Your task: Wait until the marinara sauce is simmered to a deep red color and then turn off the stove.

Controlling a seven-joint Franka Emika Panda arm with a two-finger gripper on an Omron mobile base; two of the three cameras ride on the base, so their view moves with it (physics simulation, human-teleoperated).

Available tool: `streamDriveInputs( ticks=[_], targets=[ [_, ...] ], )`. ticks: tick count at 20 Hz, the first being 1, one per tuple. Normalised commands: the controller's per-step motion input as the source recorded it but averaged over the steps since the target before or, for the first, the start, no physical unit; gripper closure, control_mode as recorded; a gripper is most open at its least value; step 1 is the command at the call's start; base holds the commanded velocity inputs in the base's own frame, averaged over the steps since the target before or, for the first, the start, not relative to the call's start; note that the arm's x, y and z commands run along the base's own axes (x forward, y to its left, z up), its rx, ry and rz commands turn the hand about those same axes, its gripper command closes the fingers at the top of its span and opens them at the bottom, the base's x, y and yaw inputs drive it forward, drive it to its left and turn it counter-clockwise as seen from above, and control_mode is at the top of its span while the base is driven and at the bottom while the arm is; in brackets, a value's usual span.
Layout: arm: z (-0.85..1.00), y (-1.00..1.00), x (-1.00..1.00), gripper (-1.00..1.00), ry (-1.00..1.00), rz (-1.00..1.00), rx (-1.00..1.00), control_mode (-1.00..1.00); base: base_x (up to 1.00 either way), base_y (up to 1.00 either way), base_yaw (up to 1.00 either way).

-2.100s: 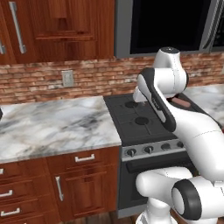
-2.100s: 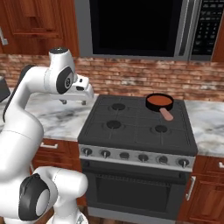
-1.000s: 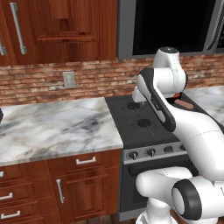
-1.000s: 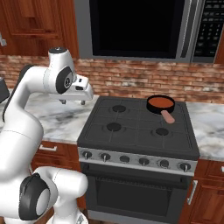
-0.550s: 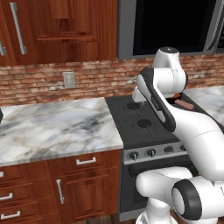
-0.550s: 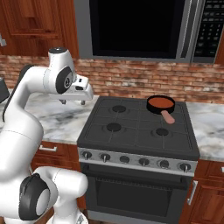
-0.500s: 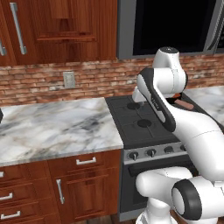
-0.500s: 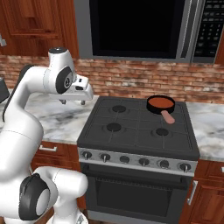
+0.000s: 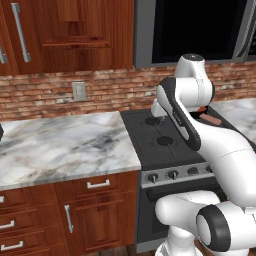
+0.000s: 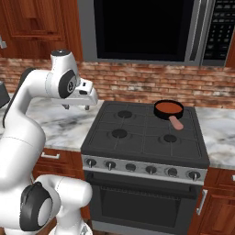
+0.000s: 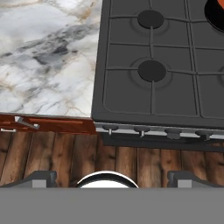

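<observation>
The stove [image 10: 144,135] stands below the microwave, with a row of dark knobs [image 10: 151,170] along its steel front. On its back right burner sits a small dark pan holding the marinara sauce [image 10: 168,108], a flat red-brown disc; the pan's handle [image 10: 176,122] points toward the front. My gripper [image 10: 76,107] hangs open and empty above the floor, just in front of the stove's front left corner, well away from the pan. From the hand, my fingertips [image 11: 41,177] frame the floor and my white base, with the stove [image 11: 131,94], its knobs [image 11: 141,129] and a corner of the sauce [image 11: 217,9] beyond. The handle [image 9: 210,119] peeks out behind my arm.
A marble counter [image 9: 65,145] runs left of the stove, with wooden drawers [image 9: 95,184] below it. More counter [image 10: 218,133] lies to the right. A black-windowed microwave [image 10: 142,30] hangs over the burners, and a brick wall with an outlet [image 9: 79,91] stands behind.
</observation>
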Motion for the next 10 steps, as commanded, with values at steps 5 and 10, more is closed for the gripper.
streamDriveInputs(
  ticks=[5,10],
  targets=[
    [0.00,0.00,0.00,-1.00,0.00,0.00,0.00,1.00,0.00,0.00,0.00],
    [0.00,0.00,0.00,-1.00,0.00,0.00,0.00,1.00,0.00,0.00,0.00]
  ],
)
